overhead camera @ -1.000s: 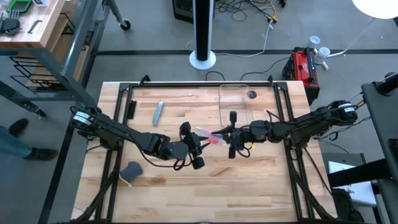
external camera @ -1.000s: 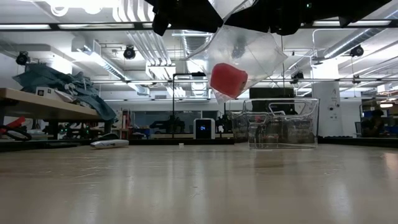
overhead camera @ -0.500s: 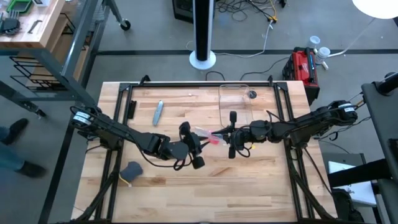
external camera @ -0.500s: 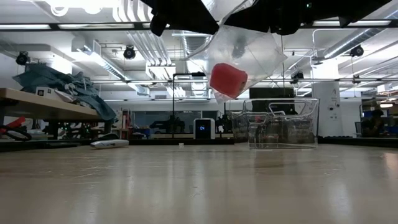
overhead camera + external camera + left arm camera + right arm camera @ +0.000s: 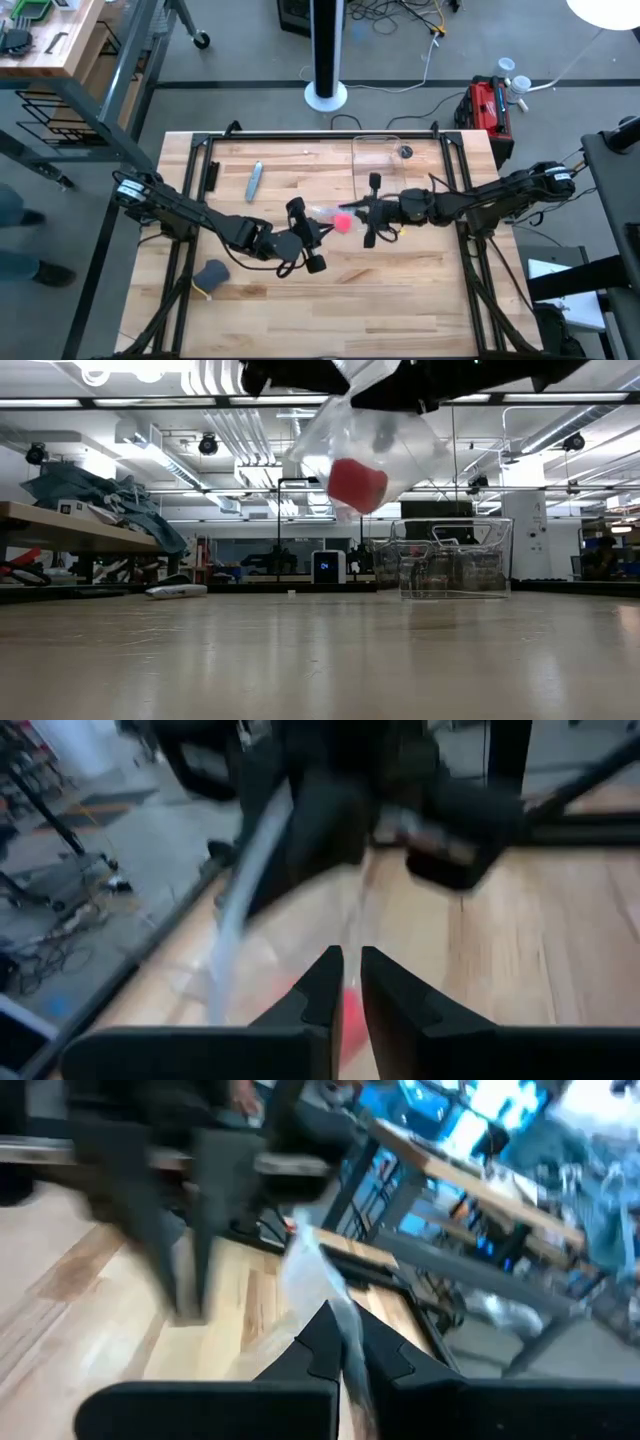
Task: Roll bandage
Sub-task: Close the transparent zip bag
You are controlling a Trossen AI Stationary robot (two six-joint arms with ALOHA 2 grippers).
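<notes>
Bandage (image 5: 357, 484) is a compact pink-red roll sitting inside a clear plastic bag (image 5: 385, 435), and the whole thing is hanging in the air well above the bench (image 5: 420, 290), roughly over its middle. From the high view you can see it as a pink spot (image 5: 343, 222) right between the two arms.

Right gripper (image 5: 372, 210) comes in from the right side and has its jaws pinched closed on the bag's edge; the right wrist view shows the film (image 5: 325, 1295) running straight into the closed fingers. Left gripper (image 5: 303, 235) comes in from the left, just beside the bag. In the left wrist view its jaws are nearly together with only a thin slot between them, and the bag film and a bit of pink (image 5: 353, 1016) sit right at that slot. Looks like it's nipping the bag, but that view is blurry, so I can't tell for sure that it's got hold.

Other stuff on the bench: a clear bin (image 5: 378, 160) at the far side, just behind the right gripper, a small silvery tool (image 5: 254, 181) over on the far left part, and a dark grey-blue lump (image 5: 212, 272) near the left front, well apart from the bag.
</notes>
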